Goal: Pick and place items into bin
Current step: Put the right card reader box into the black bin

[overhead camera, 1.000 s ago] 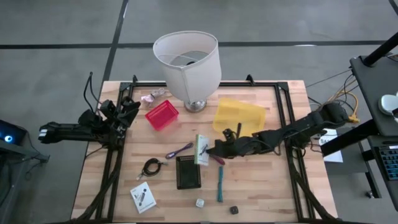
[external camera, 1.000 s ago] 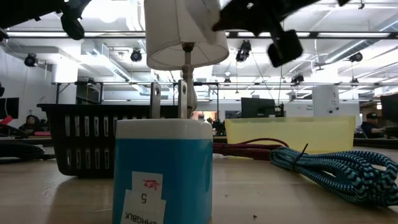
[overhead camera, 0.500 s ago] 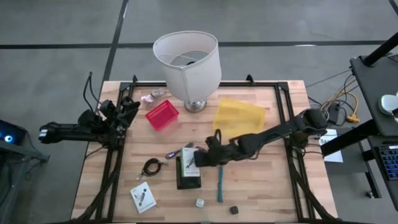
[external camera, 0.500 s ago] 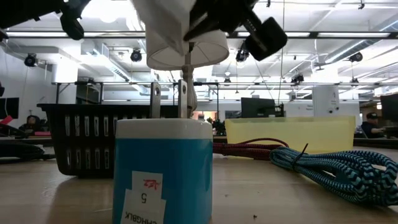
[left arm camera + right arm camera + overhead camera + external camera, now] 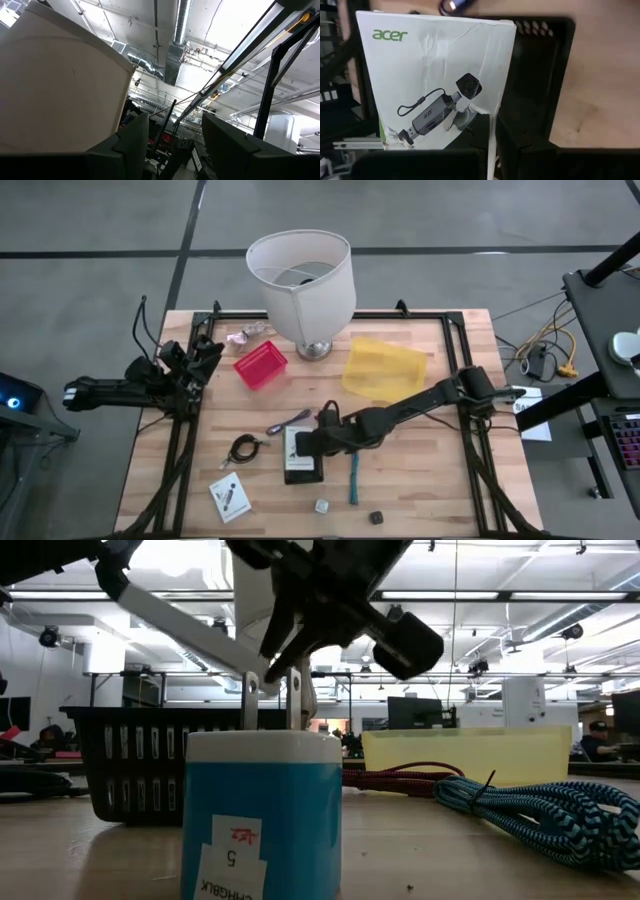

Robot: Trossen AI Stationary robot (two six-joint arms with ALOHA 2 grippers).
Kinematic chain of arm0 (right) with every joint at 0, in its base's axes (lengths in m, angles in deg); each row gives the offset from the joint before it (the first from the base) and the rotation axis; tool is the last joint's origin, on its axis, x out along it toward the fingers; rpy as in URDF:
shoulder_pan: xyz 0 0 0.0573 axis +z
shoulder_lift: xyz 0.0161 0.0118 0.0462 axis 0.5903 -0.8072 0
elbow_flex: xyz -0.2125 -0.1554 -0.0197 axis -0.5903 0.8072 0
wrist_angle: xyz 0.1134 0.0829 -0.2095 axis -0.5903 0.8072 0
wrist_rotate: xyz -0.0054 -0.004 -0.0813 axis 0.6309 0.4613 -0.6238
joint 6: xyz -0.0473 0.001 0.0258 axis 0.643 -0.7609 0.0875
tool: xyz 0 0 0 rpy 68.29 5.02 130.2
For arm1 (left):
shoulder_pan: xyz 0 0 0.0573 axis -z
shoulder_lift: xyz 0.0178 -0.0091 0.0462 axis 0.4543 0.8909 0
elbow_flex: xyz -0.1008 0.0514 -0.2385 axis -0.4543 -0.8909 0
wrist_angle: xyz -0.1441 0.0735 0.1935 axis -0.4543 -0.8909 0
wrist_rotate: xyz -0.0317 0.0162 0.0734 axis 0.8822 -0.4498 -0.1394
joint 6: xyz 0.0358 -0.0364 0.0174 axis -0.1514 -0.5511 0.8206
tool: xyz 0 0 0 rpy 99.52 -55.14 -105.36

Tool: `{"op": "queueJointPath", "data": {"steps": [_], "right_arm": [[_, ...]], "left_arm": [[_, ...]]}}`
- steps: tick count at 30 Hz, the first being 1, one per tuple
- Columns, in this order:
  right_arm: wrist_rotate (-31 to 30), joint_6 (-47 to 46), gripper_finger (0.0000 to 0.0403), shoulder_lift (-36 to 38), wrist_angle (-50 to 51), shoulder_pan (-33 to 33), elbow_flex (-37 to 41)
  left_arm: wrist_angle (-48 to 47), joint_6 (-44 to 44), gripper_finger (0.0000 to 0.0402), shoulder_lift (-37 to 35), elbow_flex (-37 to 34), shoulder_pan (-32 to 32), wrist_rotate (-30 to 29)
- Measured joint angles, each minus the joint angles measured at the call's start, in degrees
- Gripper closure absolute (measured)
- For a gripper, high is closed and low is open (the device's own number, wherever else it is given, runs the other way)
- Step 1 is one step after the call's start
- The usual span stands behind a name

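White printed Acer card box (image 5: 437, 80) is clamped in right end effector (image 5: 312, 442), held over black slotted plastic bin (image 5: 303, 470); left end effector (image 5: 205, 358) is parked, fingers parted.

Our right gripper (image 5: 303, 448) sits clamped at frame centre, arm outstretched; our left gripper (image 5: 212, 352) rests parted, far left.

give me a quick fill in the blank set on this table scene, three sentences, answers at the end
1. The right gripper holds a white printed ____ over the black bin.
2. The brand name on that box reads ____.
3. The left gripper waits at the table's edge, near the ____ basket.

Missing words: box; acer; red
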Motion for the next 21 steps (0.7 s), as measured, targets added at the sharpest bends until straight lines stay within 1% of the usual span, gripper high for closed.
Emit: {"op": "queueJointPath", "data": {"steps": [8, 21], "right_arm": [[0.77, -2.06, 0.0394, -1.11, 0.94, 0.66, -0.22], [0.79, 0.34, 0.0391, -1.25, 1.5, 0.77, -0.02]], "left_arm": [[-0.08, -0.01, 0.0233, -0.08, 0.0, 0.0, 0.03], [-0.11, -0.01, 0.0233, 0.22, 0.0, 0.0, 0.05]]}}
